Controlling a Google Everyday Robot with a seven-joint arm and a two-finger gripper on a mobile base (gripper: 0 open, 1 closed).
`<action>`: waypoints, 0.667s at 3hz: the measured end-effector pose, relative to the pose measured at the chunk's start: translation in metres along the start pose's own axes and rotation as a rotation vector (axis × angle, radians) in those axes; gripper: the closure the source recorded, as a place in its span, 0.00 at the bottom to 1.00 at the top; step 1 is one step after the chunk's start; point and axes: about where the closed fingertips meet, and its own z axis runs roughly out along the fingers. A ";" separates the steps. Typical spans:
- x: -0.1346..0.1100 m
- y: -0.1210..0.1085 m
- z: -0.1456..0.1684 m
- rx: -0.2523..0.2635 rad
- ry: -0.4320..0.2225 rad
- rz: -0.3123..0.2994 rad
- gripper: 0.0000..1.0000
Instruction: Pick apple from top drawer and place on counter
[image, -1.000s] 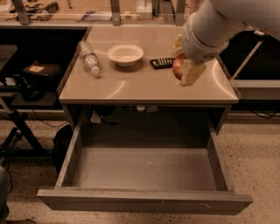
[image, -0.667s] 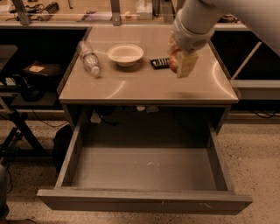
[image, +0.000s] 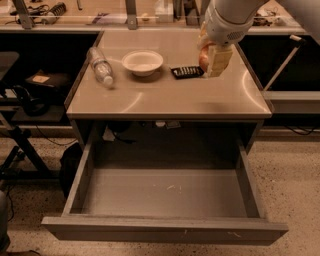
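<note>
A: Listing item one: the apple (image: 203, 60). Where is it, and in what condition?

B: Pinched in the tool (image: 211, 62), between its pale fingers (image: 219, 59), over the right rear part of the surface (image: 165, 100). Small and round, with red skin and a lighter patch, half hidden by the fingers. Contact with the surface: cannot tell.

A: Neighbours?

B: Black ridged flat object (image: 187, 72), lying just left of the tool as pictured. White bowl (image: 142, 62), further left. Clear bottle (image: 101, 66), on its side, furthest left. Top drawer (image: 165, 227), grey, pulled out, well below and in front of the tool.
</note>
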 end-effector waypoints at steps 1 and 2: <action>0.053 0.005 0.017 -0.036 -0.023 0.069 1.00; 0.090 0.003 0.051 -0.104 -0.060 0.118 1.00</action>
